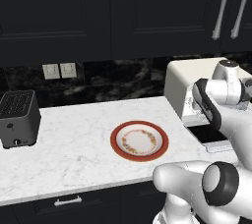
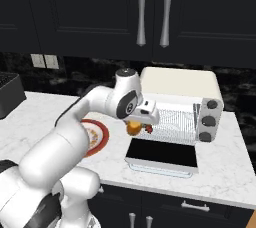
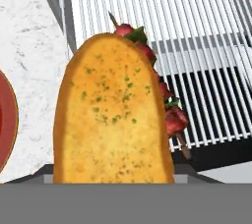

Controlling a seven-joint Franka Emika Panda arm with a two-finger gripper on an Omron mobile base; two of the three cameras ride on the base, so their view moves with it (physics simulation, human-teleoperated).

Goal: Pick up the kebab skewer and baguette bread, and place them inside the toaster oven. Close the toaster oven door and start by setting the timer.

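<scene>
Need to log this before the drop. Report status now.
Gripper shut on baguette, at the oven mouth. Skewer beside it over the rack. Door down, way clear.

Dark cabinets [image 1: 123,12] – black marble backsplash [image 1: 118,78] – white marble counter [image 1: 74,154].

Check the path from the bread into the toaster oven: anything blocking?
Nothing visible. The door lies folded down flat, and the wire rack ahead of the bread is bare apart from the skewer beside the loaf. The pincer holds the bread at the oven mouth.
</scene>
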